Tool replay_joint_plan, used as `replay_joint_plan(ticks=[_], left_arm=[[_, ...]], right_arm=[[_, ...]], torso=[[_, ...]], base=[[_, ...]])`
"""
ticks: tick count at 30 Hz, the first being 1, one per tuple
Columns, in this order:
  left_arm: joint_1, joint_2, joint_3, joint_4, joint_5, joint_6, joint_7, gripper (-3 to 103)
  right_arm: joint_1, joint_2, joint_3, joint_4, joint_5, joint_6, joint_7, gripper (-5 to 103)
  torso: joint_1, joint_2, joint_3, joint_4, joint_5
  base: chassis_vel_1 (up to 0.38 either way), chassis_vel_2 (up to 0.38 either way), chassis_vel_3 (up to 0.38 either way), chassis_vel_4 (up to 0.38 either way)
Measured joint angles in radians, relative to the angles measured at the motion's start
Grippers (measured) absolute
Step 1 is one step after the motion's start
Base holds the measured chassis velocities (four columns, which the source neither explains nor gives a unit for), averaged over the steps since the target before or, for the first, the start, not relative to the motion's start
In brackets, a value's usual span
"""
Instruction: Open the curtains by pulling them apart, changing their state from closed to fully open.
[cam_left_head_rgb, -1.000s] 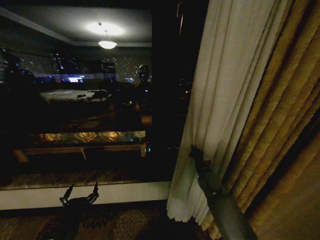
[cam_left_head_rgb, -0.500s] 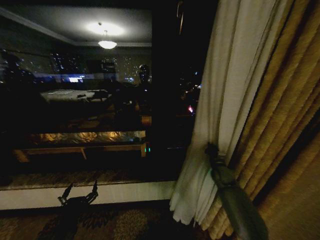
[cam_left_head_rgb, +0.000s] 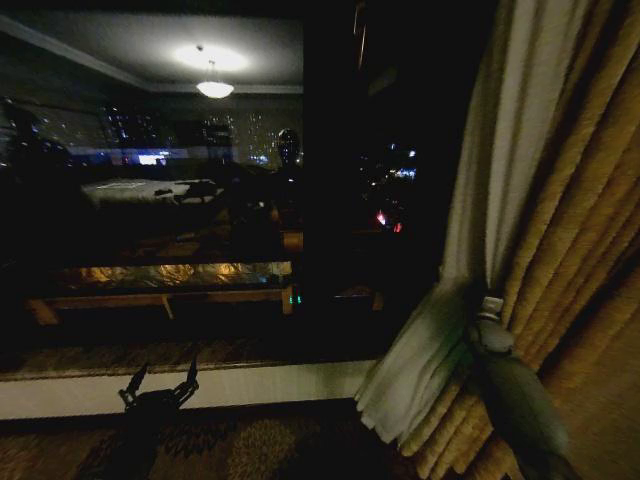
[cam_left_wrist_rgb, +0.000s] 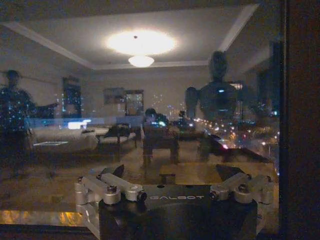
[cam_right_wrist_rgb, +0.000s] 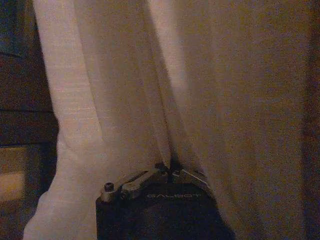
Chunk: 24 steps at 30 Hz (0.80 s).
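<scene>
Gripping sheer curtain (cam_left_head_rgb: 440, 340) with right gripper (cam_left_head_rgb: 478, 312), fingers pinched on fabric beside golden drape (cam_left_head_rgb: 580, 250); left gripper (cam_left_head_rgb: 160, 385) low, fingers spread wide.

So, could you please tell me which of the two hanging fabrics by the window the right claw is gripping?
The right claw grips the thin off-white sheer curtain, bunched at its fingers, not the thick golden-yellow ribbed drape hanging beside it.
</scene>
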Motion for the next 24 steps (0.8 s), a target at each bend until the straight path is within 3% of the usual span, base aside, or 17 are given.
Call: replay_joint_plan(ticks=[6, 10, 12, 14, 18, 24], left_arm=[[0.008, 0.000, -0.002, -0.003, 0.000, -0.001, 0.000, 100], [0.009, 0.000, 0.000, -0.006, 0.000, -0.002, -0.001, 100], [0.009, 0.000, 0.003, -0.010, 0.000, -0.002, -0.008, 100], [0.007, 0.000, 0.004, -0.011, -0.001, -0.001, -0.014, 100], [-0.006, 0.000, 0.005, -0.011, -0.019, 0.030, -0.023, 100], [-0.015, 0.000, 0.011, -0.017, -0.028, 0.055, -0.037, 100]], right_arm=[[0.004, -0.007, 0.005, -0.006, -0.002, -0.023, 0.046, 0], [-0.079, -0.015, -0.010, 0.115, 0.062, -0.054, 0.000, 0], [-0.195, -0.011, -0.029, 0.307, 0.121, -0.104, -0.066, 9], [-0.225, -0.004, -0.037, 0.361, 0.135, -0.112, -0.073, 9], [-0.373, 0.044, -0.060, 0.626, 0.195, -0.194, -0.106, 31], [-0.531, 0.092, -0.100, 0.828, 0.220, -0.246, -0.154, 47]], torso=[[0.000, 0.000, 0.000, -0.0001, 0.0000], [0.000, 0.000, 0.000, -0.0006, 0.0002], [0.000, 0.000, 0.000, -0.0009, 0.0001], [0.000, 0.000, 0.000, -0.0007, 0.0000], [0.000, 0.000, 0.000, -0.0002, -0.0003], [0.000, 0.000, 0.000, -0.0003, 0.0000]], base=[[0.000, 0.000, 0.000, 0.000], [0.000, 0.000, 0.000, 0.000], [0.000, 0.000, 0.000, 0.000], [0.000, 0.000, 0.000, 0.000], [0.000, 0.000, 0.000, 0.000], [0.000, 0.000, 0.000, 0.000]])
